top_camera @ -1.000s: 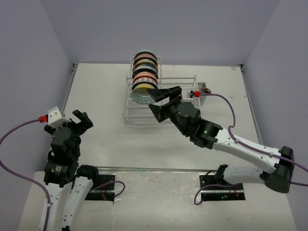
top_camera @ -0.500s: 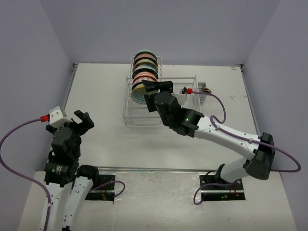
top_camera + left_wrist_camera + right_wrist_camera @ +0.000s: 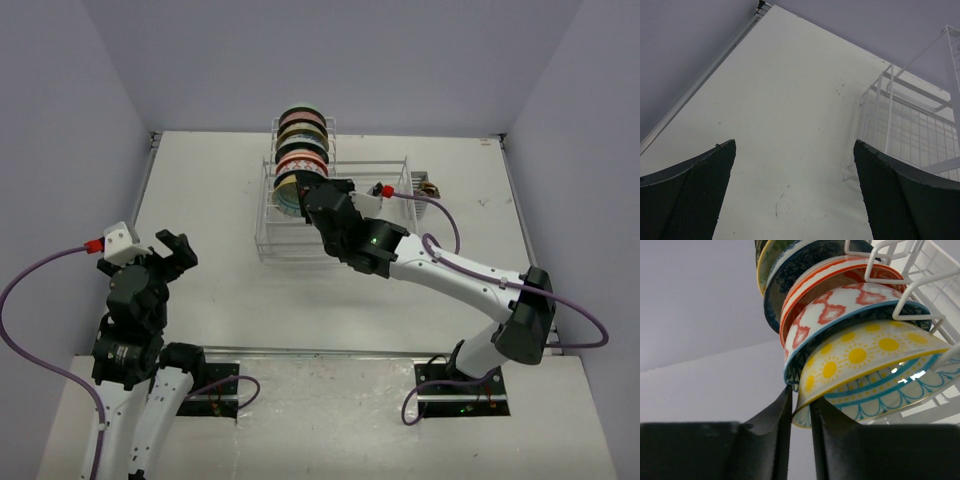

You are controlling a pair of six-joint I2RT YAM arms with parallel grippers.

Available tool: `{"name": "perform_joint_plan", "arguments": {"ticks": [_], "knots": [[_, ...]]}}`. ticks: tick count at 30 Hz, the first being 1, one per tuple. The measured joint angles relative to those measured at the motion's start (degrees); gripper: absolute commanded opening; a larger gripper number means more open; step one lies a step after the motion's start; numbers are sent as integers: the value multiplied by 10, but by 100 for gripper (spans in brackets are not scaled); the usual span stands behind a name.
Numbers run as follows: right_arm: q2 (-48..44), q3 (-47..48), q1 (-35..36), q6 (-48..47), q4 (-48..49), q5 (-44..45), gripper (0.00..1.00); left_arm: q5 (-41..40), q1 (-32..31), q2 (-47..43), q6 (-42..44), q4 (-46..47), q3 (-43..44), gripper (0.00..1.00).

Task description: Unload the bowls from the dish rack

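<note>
The dish rack (image 3: 290,240) stands at the table's back middle, with several bowls (image 3: 301,135) on edge in a row in its left slots. My right gripper (image 3: 312,190) reaches in at the nearest one. In the right wrist view this gripper (image 3: 801,402) is shut on the lower rim of that front bowl (image 3: 865,355), white with yellow suns outside and teal lines inside, one finger on each side of the rim. The bowl still rests against the rack wires (image 3: 916,294). My left gripper (image 3: 170,250) hangs open and empty at the near left, over bare table (image 3: 790,100).
Behind the held bowl sit a red-diamond bowl (image 3: 840,307), an orange-striped one (image 3: 820,280) and a dark blue one (image 3: 790,270). A small compartment with a brownish object (image 3: 425,187) hangs on the rack's right end. The rack's corner (image 3: 890,100) shows in the left wrist view.
My right arm swung left and forward to the front bowl, and its jaws went from wide open to shut on the bowl's rim. The left arm has not moved.
</note>
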Motion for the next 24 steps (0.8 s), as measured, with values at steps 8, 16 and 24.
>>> {"name": "perform_joint_plan", "arguments": {"ticks": [8, 16, 24], "knots": [[-4, 2, 5, 24, 0, 4, 0, 5, -3, -3, 0, 1, -1, 100], [-29, -35, 6, 25, 30, -11, 0, 13, -3, -3, 0, 7, -2, 100], [-65, -102, 5, -38, 141, -26, 0, 17, -3, -3, 0, 9, -2, 100]]}}
